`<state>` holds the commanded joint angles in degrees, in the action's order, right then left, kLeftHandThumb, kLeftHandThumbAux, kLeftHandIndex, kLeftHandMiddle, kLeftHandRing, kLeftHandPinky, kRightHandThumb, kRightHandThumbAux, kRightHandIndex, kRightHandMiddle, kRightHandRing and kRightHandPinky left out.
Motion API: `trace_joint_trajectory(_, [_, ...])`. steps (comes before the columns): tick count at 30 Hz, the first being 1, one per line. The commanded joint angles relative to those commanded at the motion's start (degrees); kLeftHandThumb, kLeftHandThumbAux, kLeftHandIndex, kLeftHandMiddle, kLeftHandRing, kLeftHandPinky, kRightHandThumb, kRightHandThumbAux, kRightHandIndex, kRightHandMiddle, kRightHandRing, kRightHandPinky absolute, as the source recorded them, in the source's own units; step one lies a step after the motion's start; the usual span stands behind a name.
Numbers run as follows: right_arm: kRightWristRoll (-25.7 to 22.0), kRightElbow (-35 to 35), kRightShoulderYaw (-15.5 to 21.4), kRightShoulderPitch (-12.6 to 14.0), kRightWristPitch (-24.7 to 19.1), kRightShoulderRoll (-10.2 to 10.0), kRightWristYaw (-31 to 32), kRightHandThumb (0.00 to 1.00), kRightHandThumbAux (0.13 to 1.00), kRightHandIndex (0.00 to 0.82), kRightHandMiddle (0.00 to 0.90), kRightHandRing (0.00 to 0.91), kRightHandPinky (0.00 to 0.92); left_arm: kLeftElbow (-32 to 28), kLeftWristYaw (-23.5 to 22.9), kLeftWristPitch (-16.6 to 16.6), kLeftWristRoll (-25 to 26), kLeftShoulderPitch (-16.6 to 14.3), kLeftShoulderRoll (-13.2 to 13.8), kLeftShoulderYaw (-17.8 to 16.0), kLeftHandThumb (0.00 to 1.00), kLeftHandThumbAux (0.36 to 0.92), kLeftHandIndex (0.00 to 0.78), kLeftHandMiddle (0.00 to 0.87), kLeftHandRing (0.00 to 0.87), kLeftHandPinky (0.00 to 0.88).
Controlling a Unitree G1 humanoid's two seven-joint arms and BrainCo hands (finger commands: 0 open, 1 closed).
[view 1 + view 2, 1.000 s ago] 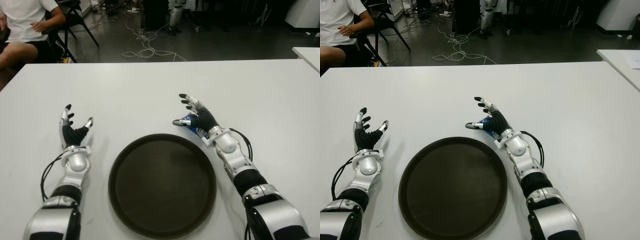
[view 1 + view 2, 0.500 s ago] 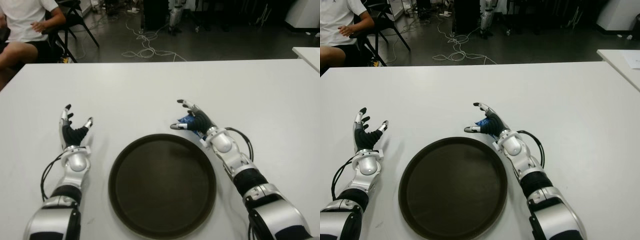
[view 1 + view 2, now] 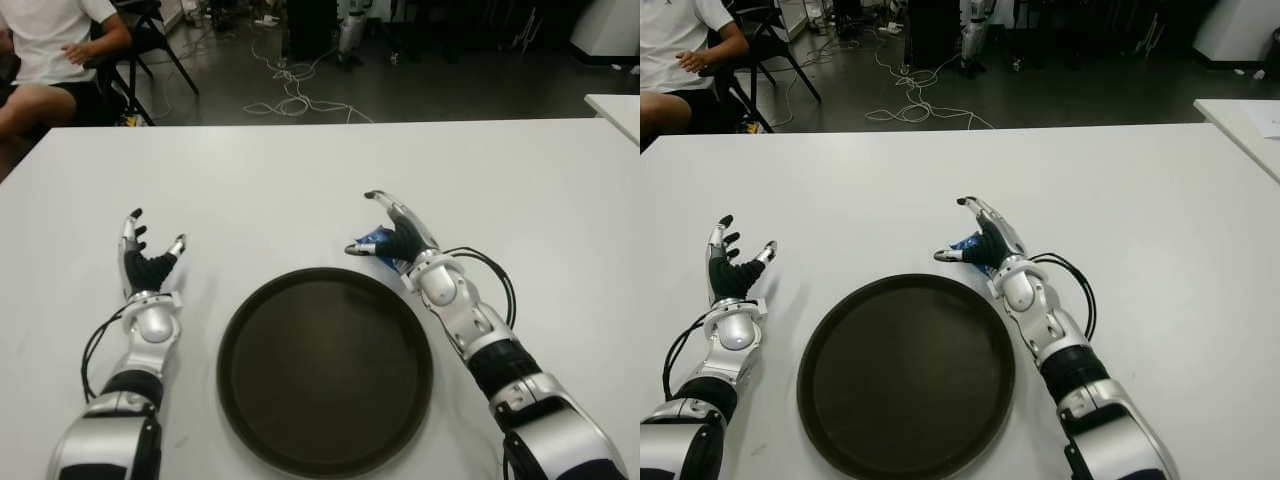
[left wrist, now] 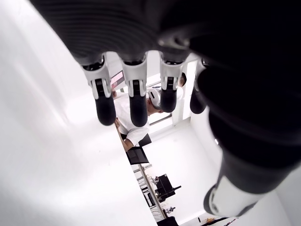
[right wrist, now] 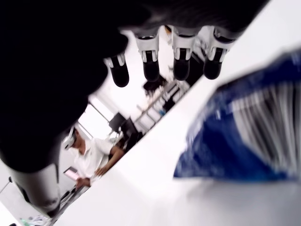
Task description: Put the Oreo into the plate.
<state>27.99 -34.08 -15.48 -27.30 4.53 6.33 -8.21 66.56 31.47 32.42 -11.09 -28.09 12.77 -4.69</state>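
Observation:
The Oreo (image 3: 377, 240) is a small blue packet lying on the white table (image 3: 300, 190), just beyond the far right rim of the round dark plate (image 3: 325, 372). My right hand (image 3: 385, 223) stands over the packet with its palm turned left. Its fingers are stretched out and its thumb reaches toward the plate's rim. In the right wrist view the packet (image 5: 244, 136) lies close by the palm, away from the fingertips (image 5: 146, 70), ungrasped. My left hand (image 3: 150, 247) shows open to the left of the plate, its fingers (image 4: 134, 101) spread and holding nothing.
A person (image 3: 50, 50) sits on a chair beyond the table's far left corner. Cables (image 3: 290, 95) lie on the dark floor behind the table. Another white table (image 3: 615, 105) shows at the right edge.
My right hand dipped onto the packet, then rolled and rose so that its fingers point more upward. The packet has shifted a little; the plate and my left hand have not moved.

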Motion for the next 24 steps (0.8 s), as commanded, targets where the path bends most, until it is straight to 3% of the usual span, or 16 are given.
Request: trace_joint_trajectory(24, [1.35, 4.32, -0.59, 1.28, -3.52, 0.88, -1.61, 0.0, 0.69, 0.0, 0.0, 0.0, 0.0, 0.09, -0.45, -0.59, 0.98, -0.18, -0.48, -0.8, 0.239, 0.782, 0.119, 0.109, 0.121, 0.158])
